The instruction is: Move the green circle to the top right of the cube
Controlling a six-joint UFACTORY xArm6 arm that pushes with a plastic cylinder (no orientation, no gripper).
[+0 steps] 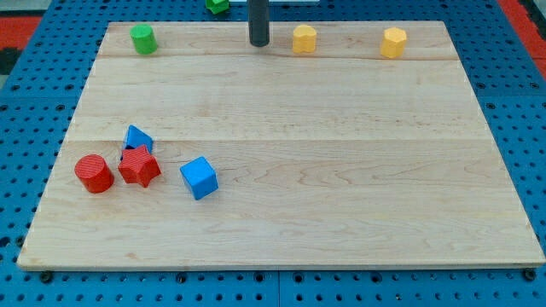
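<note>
My tip (258, 43) is seen free, touching nothing, at the board's top edge, well right of the green circle (142, 38) in the top-left corner, a light, rigid block judged best pushed squarely on its side towards the distant blue cube (199, 177).

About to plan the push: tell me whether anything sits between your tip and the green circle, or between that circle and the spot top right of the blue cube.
Nothing visible blocks either stretch. My tip is right of the green circle across bare wood, and the board toward the blue cube is open.
</note>
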